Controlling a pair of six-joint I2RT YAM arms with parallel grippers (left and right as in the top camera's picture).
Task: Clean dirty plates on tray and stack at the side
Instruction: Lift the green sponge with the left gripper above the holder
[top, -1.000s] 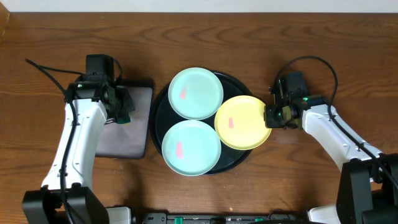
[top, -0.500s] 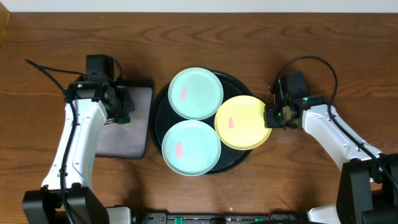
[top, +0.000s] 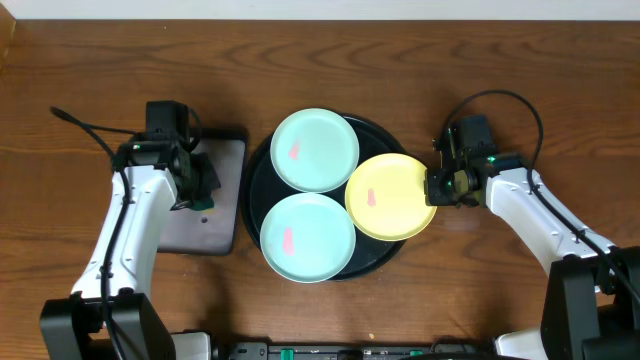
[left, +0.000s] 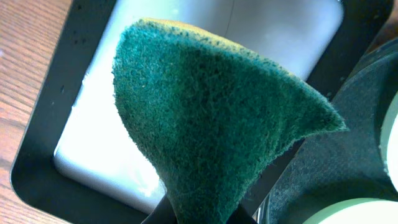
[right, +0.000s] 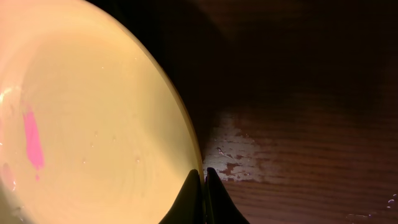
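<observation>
Three plates lie on the round black tray: a mint-green plate at the back, a second mint-green plate at the front, and a yellow plate on the right, each with a pink smear. My right gripper is shut on the yellow plate's right rim, fingertips pinching the edge. My left gripper is shut on a green scouring sponge and holds it above the rectangular tray on the left.
The rectangular black tray with its whitish inside sits just left of the round tray. A worn pale patch marks the wood right of the yellow plate. Cables trail behind both arms.
My left arm has shifted slightly right and toward the front with the sponge. The right arm and the plates have not moved.
</observation>
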